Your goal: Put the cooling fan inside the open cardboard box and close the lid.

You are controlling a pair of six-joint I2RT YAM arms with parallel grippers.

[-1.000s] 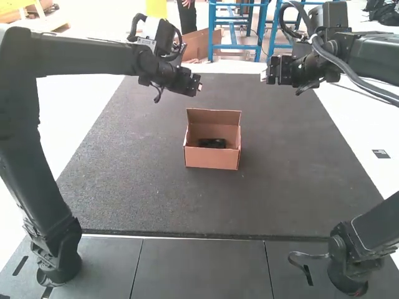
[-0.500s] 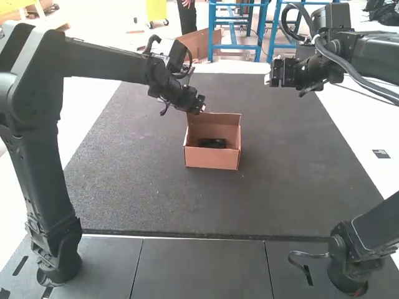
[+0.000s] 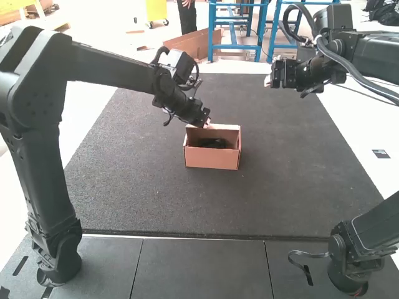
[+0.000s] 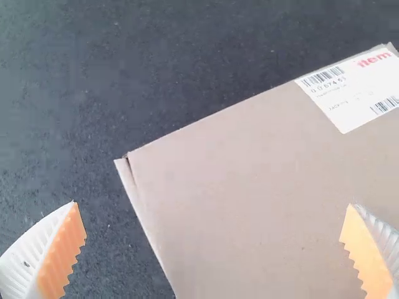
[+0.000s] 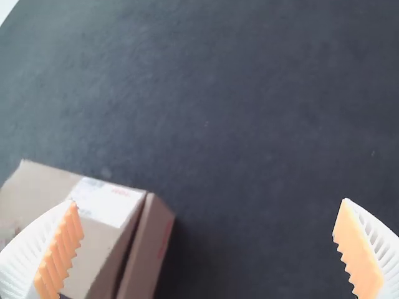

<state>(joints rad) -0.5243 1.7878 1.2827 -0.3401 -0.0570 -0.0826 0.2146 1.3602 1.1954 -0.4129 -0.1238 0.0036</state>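
Observation:
The brown cardboard box (image 3: 212,157) sits mid-mat with the dark cooling fan (image 3: 212,142) inside it. Its lid (image 3: 218,128) stands at the far edge, tilted. My left gripper (image 3: 204,121) is at the lid's far left corner, open. In the left wrist view the lid's outer face (image 4: 249,199) with a white label (image 4: 352,93) lies between the spread orange-padded fingers (image 4: 59,255), the gripper (image 4: 212,261) straddling it. My right gripper (image 3: 274,73) hangs open, high at the back right, apart from the box. In the right wrist view its gripper (image 5: 206,255) is open above bare mat.
The dark mat (image 3: 124,180) covers the table, with bare mat on all sides of the box. Pale table surface (image 3: 368,131) runs along the mat's right side. A small black tag (image 3: 381,153) lies on it.
My left gripper has come down and to the right, from above the mat to the lid's far left corner. The lid stands lower than before. The right arm has hardly moved.

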